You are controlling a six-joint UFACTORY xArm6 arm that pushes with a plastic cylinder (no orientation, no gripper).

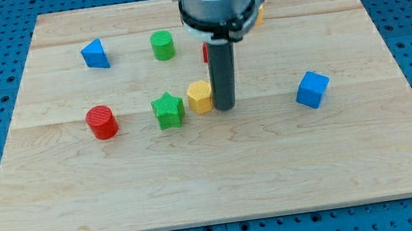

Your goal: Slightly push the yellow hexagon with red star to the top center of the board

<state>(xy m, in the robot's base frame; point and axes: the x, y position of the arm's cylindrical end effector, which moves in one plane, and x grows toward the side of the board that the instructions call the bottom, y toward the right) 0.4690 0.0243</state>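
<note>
The yellow hexagon lies near the board's middle. My tip touches or nearly touches its right side. A sliver of a red block, likely the red star, shows above the hexagon; the arm hides most of it. A green star sits just left of the hexagon, touching or nearly touching it.
A red cylinder is at the left. A blue triangle and a green cylinder are at the upper left. A blue cube is at the right. A yellow block peeks out behind the arm near the top.
</note>
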